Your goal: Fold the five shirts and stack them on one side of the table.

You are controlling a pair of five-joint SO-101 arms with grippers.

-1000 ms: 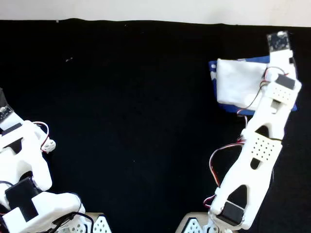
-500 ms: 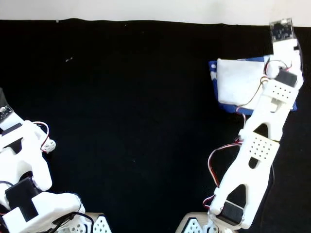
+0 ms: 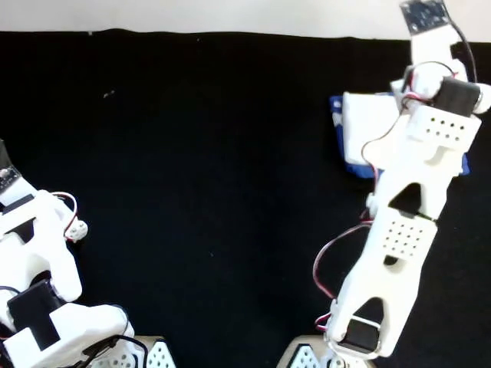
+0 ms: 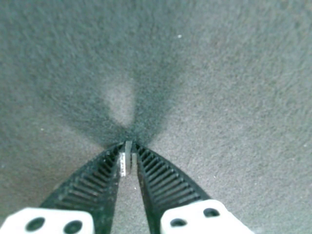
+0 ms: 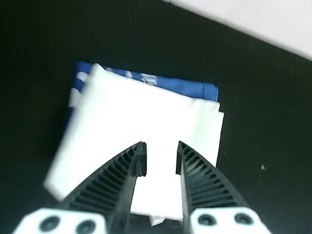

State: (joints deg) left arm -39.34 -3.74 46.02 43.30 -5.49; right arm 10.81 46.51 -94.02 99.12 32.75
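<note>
A folded white shirt [image 3: 368, 126] lies on top of a folded blue shirt [image 3: 337, 107] at the table's far right. The same stack shows in the right wrist view, white shirt [image 5: 146, 122] over blue shirt [image 5: 161, 82]. My right gripper [image 5: 160, 158] hangs above the white shirt, slightly open and holding nothing. The right arm [image 3: 414, 192] stretches over the stack and hides part of it. My left gripper [image 4: 127, 157] is shut, empty, its tips close over the bare cloth. The left arm [image 3: 38, 291] sits folded at the near left corner.
A black cloth [image 3: 199, 153] covers the table. A white strip of wall or table edge [image 3: 230, 15] runs along the far side, close behind the stack.
The right arm has risen and drawn back above the stack, its wrist now higher over the shirts. The shirts and the left arm have not moved.
</note>
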